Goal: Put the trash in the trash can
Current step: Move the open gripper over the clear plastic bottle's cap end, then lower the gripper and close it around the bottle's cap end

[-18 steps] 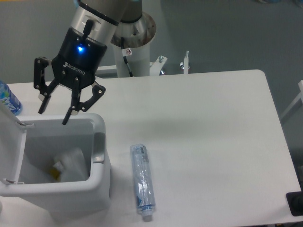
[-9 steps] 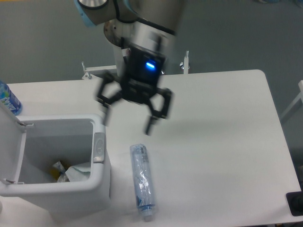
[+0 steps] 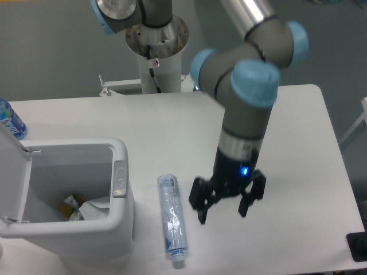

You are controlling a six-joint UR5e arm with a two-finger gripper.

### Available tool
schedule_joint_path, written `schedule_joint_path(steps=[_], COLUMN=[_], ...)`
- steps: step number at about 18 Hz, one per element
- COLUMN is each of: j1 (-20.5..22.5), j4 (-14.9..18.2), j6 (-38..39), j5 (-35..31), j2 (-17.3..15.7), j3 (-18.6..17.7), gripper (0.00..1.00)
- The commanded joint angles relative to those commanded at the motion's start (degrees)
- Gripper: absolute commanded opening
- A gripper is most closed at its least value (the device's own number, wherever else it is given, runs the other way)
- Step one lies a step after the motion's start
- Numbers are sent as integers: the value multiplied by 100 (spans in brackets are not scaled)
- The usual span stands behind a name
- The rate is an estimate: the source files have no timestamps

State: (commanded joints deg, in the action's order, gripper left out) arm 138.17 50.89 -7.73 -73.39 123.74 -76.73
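The flattened clear bottle with a blue label lies lengthwise on the white table, cap toward the front edge. My gripper hangs open to its right, fingers pointing down, well above the table and apart from the bottle. The pale grey-white trash can stands at the front left with its lid swung open. The crumpled whitish wrapper lies inside it at the bottom.
An uncrushed blue-labelled bottle stands at the far left edge behind the can's lid. The robot's base column rises at the back of the table. A dark object sits at the front right corner.
My gripper has swung from above the trash can, across the table, and down to just right of the flattened bottle. It stays open. The wrapper settled in the can.
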Motion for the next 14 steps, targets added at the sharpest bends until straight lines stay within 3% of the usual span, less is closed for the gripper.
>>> schedule_joint_path(steps=[6, 14], j1=[-483, -660], j4=[-105, -272], j6=[-61, -97], j5=[-482, -870], j2=[519, 1003], j3=[97, 247], gripper=[100, 100])
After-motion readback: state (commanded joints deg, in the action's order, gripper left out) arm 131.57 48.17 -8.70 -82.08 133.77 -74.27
